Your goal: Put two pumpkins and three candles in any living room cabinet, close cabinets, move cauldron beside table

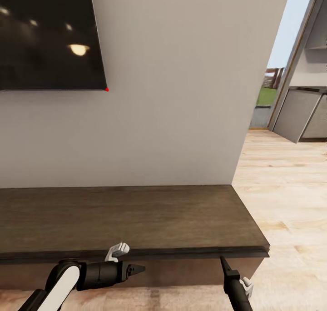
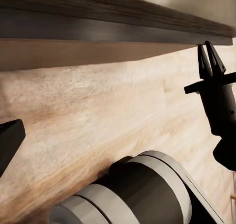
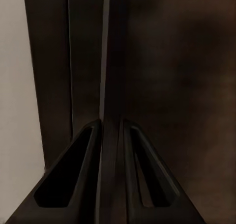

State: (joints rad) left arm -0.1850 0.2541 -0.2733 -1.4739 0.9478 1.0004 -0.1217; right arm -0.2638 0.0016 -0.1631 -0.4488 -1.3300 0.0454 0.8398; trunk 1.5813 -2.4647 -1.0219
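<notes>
The long dark-brown cabinet runs along the wall right in front of me, its flat top bare and its front closed. My left gripper hovers just below the front lip, pointing right. One black finger of it sits at the picture's edge with floor beyond it, so it looks open and empty. My right gripper points up at the cabinet's right front edge, its fingers shut with only a slit between them, close to the dark cabinet face. Pumpkins, candles, cauldron and table are out of view.
A black TV hangs on the pale wall above the cabinet. Light wooden floor extends right past the wall's end toward a doorway and grey units. My own grey base lies below the left arm.
</notes>
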